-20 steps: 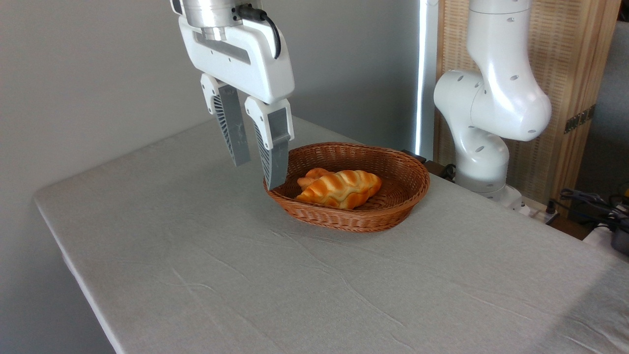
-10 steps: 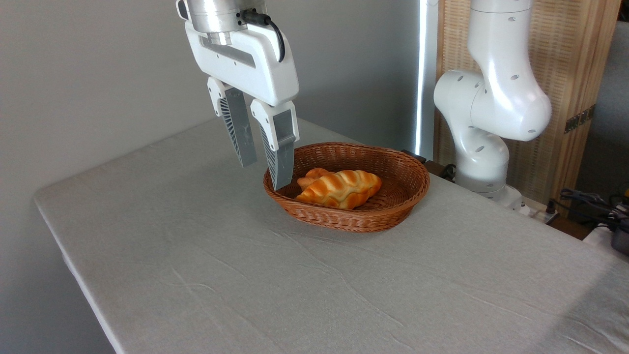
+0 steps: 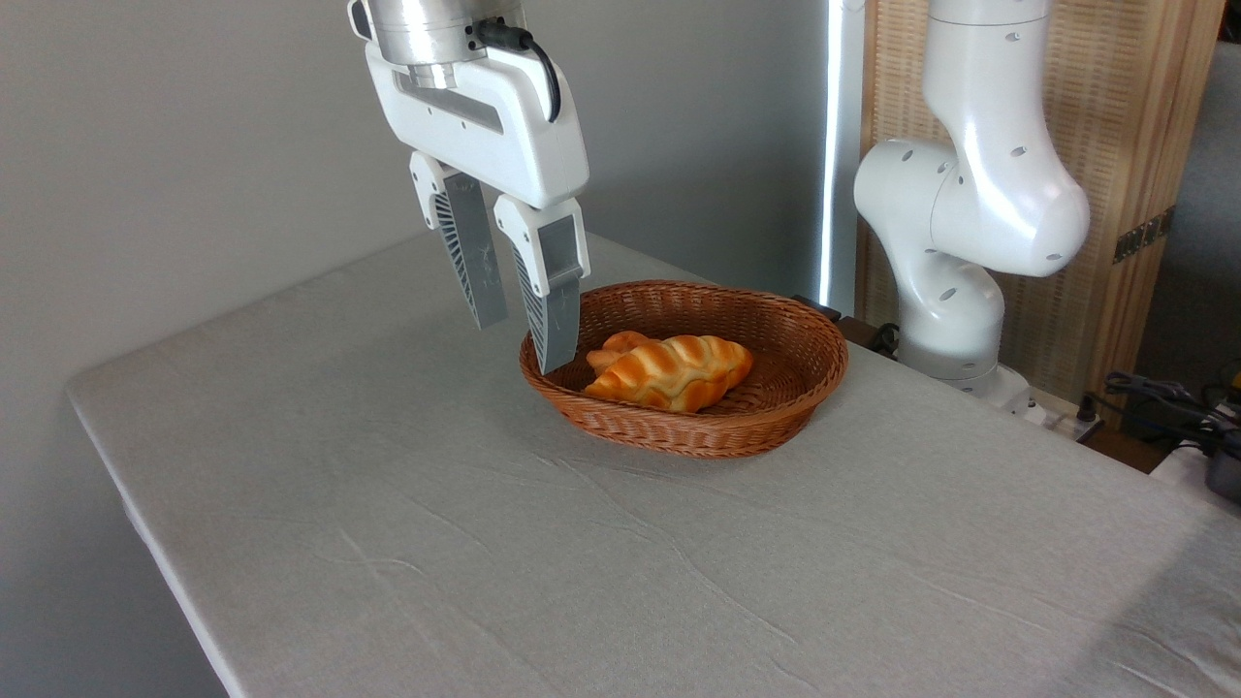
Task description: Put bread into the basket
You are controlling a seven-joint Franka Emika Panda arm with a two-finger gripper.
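Observation:
The braided bread [image 3: 679, 373], cream with golden-orange ridges, lies inside the reddish-brown wicker basket [image 3: 776, 417] on the table. A small orange bun [image 3: 618, 344] peeks out just behind the loaf's left end. My gripper [image 3: 524, 344] hangs above the basket's left rim, open, with nothing between its grey ribbed fingers [image 3: 553, 325]. It is apart from the bread, up and to the left of it.
A grey cloth covers the table [image 3: 485, 523], whose edges run along the left and back. The arm's white base [image 3: 955, 291] stands behind the basket to the right, in front of a wooden screen. Cables [image 3: 1163, 397] lie at the far right.
The gripper shifted slightly to the right and down over the first half second, then stayed still. The bread and basket have not moved.

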